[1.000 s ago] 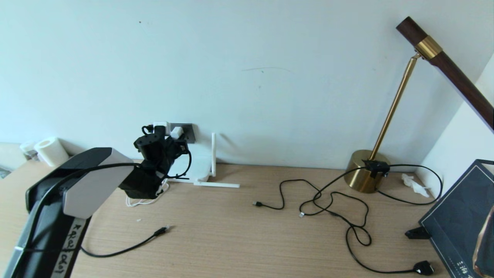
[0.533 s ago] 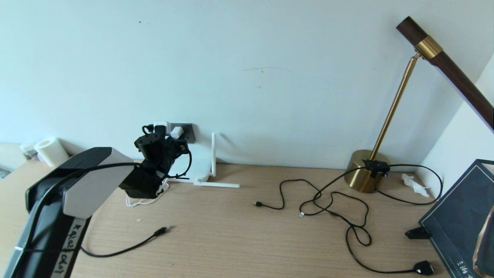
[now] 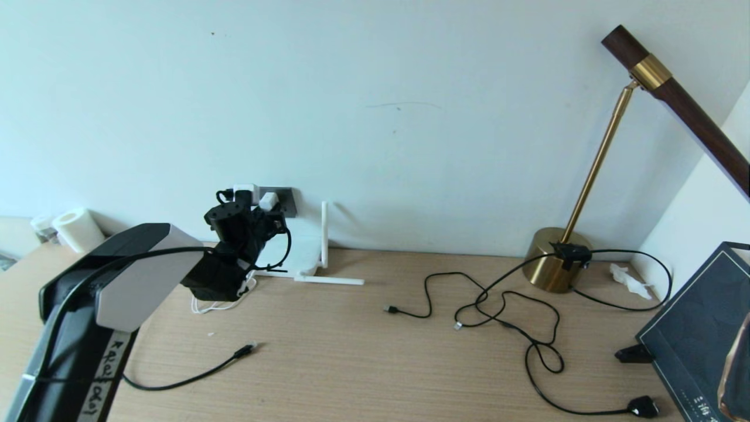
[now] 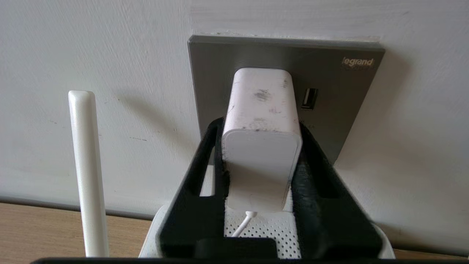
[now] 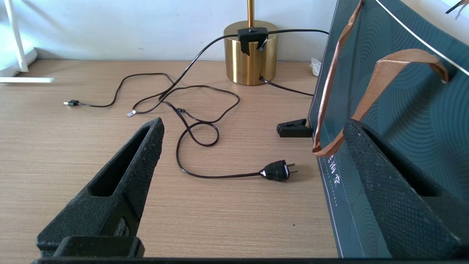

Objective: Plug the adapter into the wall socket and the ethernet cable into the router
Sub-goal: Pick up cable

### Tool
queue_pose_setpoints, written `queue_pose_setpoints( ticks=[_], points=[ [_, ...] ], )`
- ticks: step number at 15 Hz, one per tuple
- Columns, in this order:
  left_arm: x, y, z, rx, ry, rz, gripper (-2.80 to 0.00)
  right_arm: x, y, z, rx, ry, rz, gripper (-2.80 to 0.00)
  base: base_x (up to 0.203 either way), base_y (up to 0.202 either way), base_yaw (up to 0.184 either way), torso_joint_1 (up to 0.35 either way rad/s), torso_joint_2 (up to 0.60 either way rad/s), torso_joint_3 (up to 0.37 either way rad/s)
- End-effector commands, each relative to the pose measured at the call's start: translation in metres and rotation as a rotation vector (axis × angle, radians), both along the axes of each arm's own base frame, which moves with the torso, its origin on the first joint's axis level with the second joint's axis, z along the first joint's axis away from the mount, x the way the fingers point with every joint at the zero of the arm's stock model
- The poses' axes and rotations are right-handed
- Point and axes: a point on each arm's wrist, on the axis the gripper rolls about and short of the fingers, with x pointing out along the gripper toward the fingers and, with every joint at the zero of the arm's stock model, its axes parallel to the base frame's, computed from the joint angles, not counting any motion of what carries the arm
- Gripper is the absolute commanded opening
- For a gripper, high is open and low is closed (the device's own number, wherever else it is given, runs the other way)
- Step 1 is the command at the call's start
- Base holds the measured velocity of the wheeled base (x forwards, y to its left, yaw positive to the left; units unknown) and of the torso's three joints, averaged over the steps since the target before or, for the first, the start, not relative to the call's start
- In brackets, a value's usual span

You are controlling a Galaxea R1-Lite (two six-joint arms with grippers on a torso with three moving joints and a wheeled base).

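Against the wall at the bench's [image 3: 363,351] far left, the left pincer [image 3: 266,206] is reaching the wall socket [image 3: 285,200], its wrist view showing fingers [image 4: 311,154] flanking the seated adapter [image 4: 261,121], grip unclear, while the right pincer [image 5: 253,146] is gaping empty.

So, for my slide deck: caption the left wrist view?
Left pincer flanking the white adapter, seated against the grey wall socket.

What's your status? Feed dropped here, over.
Left gripper clasping small white rounded plastic adapter, seated in dark grey square wall socket. Right gripper open, idle. Black ethernet cable unplugged on desk.
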Motion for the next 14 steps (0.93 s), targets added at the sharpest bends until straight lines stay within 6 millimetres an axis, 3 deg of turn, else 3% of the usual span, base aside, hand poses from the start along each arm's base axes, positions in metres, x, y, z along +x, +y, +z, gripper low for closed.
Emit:
queue_pose_setpoints(
  ticks=[1, 14],
  points=[
    [-0.0003, -0.0002, 0.0002, 0.0, -0.007, -0.004, 0.0, 0.0008, 0.0, -0.003, 0.001, 0.011, 0.001, 0.0, 0.0, 0.0, 0.0, 0.0, 0.0, 0.0],
    [-0.0015, -0.0007, 0.0026, -0.004, -0.016, -0.003, 0.0, 0.0008, 0.0, -0.003, 0.001, 0.011, -0.001, 0.0, 0.0, 0.0, 0.0, 0.0, 0.0, 0.0]
  ],
)
